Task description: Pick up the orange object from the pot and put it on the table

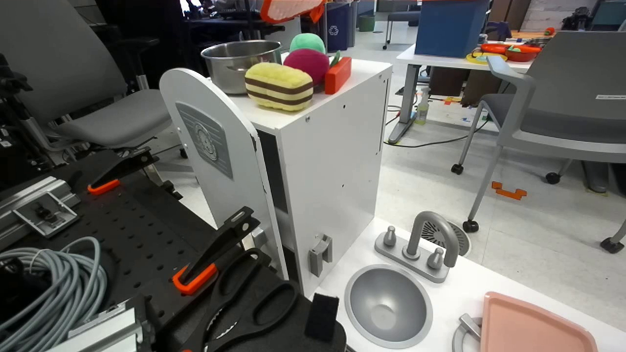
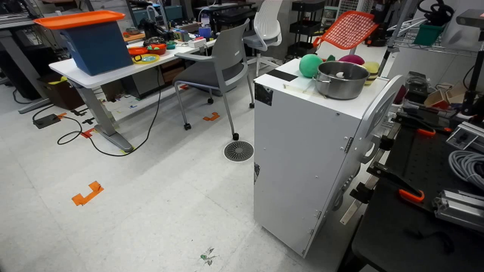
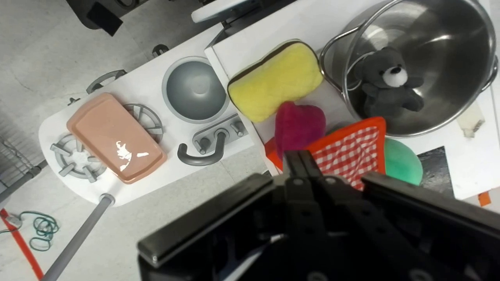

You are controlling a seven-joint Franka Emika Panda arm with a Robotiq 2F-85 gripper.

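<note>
We see a tall white box cabinet (image 1: 332,151) whose top bears a round grey metal pot (image 2: 342,88) with a dark-grey plush bear (image 3: 390,84) inside; near the pot sit a yellow plush block with brown stripes (image 1: 279,85), a magenta plush ball (image 1: 309,63), a green ball (image 2: 310,66) and a small red-orange block (image 1: 338,76). In both exterior views a wide red-orange item (image 3: 349,152) with a red-and-white checked face hangs in the air above the cabinet, out of the pot; in the wrist view we find the black two-fingered gripper (image 3: 300,158) clenched on one end of it. Lower down, a white toy counter (image 1: 464,288) carries a round grey sink (image 1: 411,313), a grey faucet (image 1: 448,239) and a salmon-pink tray (image 1: 533,325). Around us lie a pale floor (image 2: 151,211), a black perforated bench (image 1: 137,230) and a white table (image 2: 87,79) holding a blue box (image 2: 102,47). For markings, we make out white recycling arrows on a dark-blue bin (image 1: 338,41), a white label (image 1: 611,97) on a grey chair (image 1: 577,83), too small to read, and a ring-shaped emblem (image 1: 205,139) on the cabinet's round-topped door (image 1: 247,181).
</note>
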